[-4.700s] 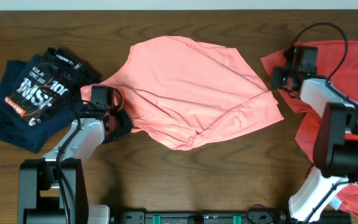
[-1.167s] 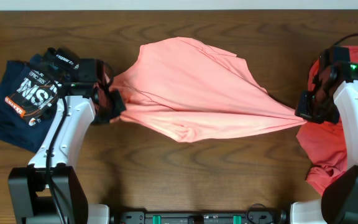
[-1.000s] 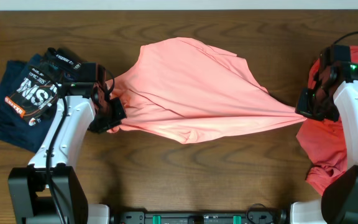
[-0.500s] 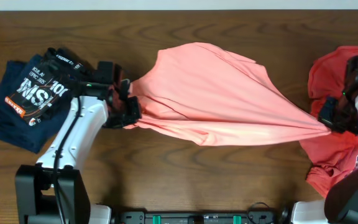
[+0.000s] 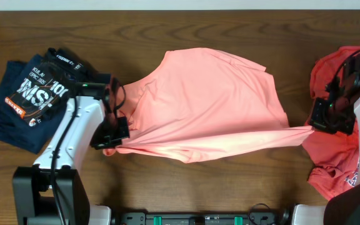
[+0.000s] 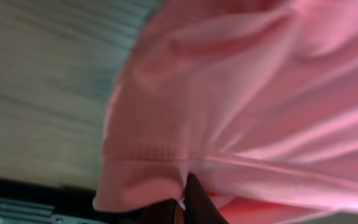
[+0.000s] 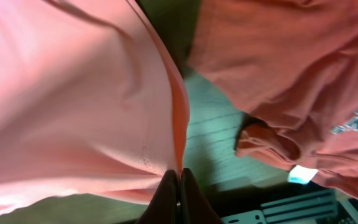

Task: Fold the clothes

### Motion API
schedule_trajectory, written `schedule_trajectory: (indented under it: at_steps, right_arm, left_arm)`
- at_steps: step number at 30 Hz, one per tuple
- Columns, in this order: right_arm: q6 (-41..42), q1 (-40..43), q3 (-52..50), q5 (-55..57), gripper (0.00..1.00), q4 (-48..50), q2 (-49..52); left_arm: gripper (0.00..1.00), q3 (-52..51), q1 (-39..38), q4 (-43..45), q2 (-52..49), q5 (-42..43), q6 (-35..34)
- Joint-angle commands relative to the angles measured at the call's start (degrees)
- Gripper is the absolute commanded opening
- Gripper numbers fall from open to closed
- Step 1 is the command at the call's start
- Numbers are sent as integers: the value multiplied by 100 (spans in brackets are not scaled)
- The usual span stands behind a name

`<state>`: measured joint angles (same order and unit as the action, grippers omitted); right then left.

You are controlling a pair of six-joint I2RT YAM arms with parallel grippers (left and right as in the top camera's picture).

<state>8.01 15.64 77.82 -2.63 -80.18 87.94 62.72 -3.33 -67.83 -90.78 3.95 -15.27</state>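
The salmon-pink T-shirt (image 5: 208, 103) is stretched across the middle of the table between both arms. My left gripper (image 5: 109, 142) is shut on its left end; in the left wrist view the hem (image 6: 166, 152) bunches at my fingers (image 6: 182, 202). My right gripper (image 5: 314, 128) is shut on its right end, where the cloth narrows to a taut point. In the right wrist view the shirt's edge (image 7: 176, 118) runs straight into my closed fingers (image 7: 179, 180). The front edge of the shirt is pulled tight; the back part lies spread on the wood.
A navy T-shirt with white and red lettering (image 5: 33, 90) lies crumpled at the far left. A darker red T-shirt (image 5: 339, 156) lies heaped at the right edge, under my right arm; it also shows in the right wrist view (image 7: 291, 74). Bare wood table (image 5: 217, 187) runs along the front.
Both grippers have moved toward the front of the table with the shirt ends held, and the right one has moved right. The shirt's front edge has dragged forward and its body has spread wider.
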Motion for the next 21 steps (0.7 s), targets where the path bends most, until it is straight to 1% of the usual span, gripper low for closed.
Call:
schedule_trajectory:
  at_steps: [1, 8, 11, 16, 21]
  right_arm:
    - [-120, -24, 0, -190, 1, -13, -70]
    - [-306, -175, 0, -197, 1, 46, -70]
    - [-498, -249, 24, -474, 1, 393, -109]
    - [-525, -118, 439, -1137, 1, 1029, -483]
    - [-422, 129, 1246, -1176, 1, 1102, -1110]
  left_arm:
    - [6, 57, 190, -74, -33, -203, -262]
    - [6, 35, 186, 50, -28, 662, -205]
    - [6, 107, 188, 275, 83, 1056, 254]
    - [6, 833, 188, 299, 697, 1060, 522]
    - [6, 1620, 188, 319, 1478, 1060, 518]
